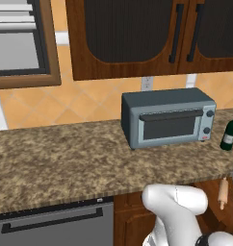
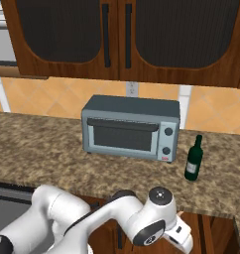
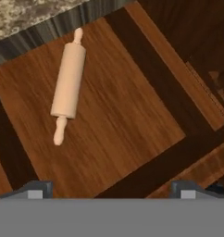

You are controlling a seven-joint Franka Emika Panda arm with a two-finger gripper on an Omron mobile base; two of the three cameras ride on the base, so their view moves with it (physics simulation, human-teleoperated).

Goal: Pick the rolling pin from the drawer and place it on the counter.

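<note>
Fingers [image 3: 112,187]: spread wide, empty, above the open drawer [image 3: 114,120]. Rolling pin [image 3: 67,83]: flat on the drawer's wooden bottom, near the worktop [image 1: 65,158] edge. On the worktop: toaster oven [image 1: 167,117], green bottle [image 1: 230,130] beside it.

Light-wood rolling pin [image 3: 68,82] lies flat in drawer [image 3: 114,125].

The long speckled brown-and-tan granite worktop [image 1: 56,158] with a dark edge carries a grey-blue boxy toaster oven [image 1: 167,117] toward its far right, and a dark green glass bottle [image 1: 230,130] stands upright just right of the oven, apart from it. Below the worktop's near edge, the open dark-framed wooden drawer [image 3: 118,125] holds a slim light-brown wooden rolling pin [image 3: 67,85], lying flat on the drawer floor by the worktop side.
</note>
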